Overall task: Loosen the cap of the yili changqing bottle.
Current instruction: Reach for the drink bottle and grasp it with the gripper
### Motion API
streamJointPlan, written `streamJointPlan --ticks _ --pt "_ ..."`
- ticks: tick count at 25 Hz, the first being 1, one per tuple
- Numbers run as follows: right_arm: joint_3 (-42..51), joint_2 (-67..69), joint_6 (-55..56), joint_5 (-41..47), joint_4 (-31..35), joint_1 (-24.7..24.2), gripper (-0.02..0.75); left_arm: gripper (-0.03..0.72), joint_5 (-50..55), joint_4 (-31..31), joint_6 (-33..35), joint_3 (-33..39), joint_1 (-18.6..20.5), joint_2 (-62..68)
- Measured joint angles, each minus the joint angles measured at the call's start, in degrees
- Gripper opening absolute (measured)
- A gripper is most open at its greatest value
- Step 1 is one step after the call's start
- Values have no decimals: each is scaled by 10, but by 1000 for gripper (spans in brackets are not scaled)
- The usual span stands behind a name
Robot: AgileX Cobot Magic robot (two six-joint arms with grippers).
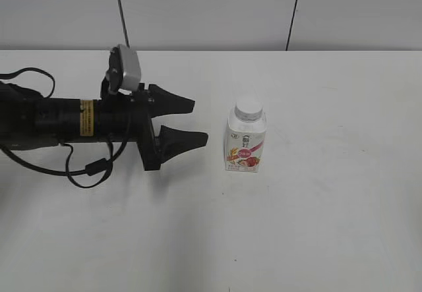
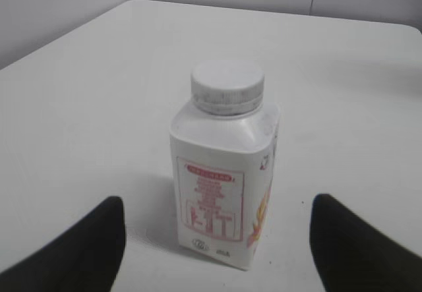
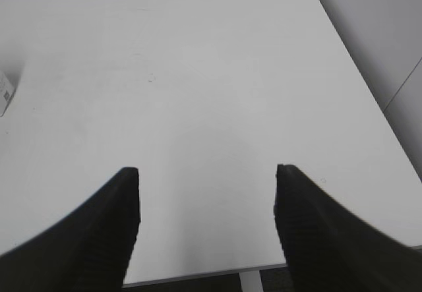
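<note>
The yili changqing bottle [image 1: 246,144] stands upright near the middle of the white table, white with a pink-red label. Its white ribbed cap [image 1: 248,108] sits on the neck. In the left wrist view the bottle [image 2: 224,186] and cap [image 2: 227,86] stand straight ahead between the fingers. My left gripper [image 1: 200,120] is open and empty, pointing at the bottle from its left with a small gap; it also shows in the left wrist view [image 2: 217,239]. My right gripper [image 3: 206,200] is open and empty over bare table; it is out of the exterior view.
The white table [image 1: 330,226] runs to a grey wall at the back. Its near edge and a leg [image 3: 250,280] show in the right wrist view. Black cables [image 1: 86,167] loop under the left arm. A bit of the bottle [image 3: 4,91] shows at the left edge.
</note>
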Motion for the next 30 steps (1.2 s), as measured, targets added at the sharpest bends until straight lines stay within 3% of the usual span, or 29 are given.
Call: streamJointPlan --ticks 10,22,30 --pt "0 0 0 0 0 0 510 531 1 1 -15 -76 -56 61" --pt "0 0 0 0 0 0 510 531 9 1 -36 -147 -72 115" --pt "0 0 0 0 0 0 510 533 7 0 -40 -158 -82 124"
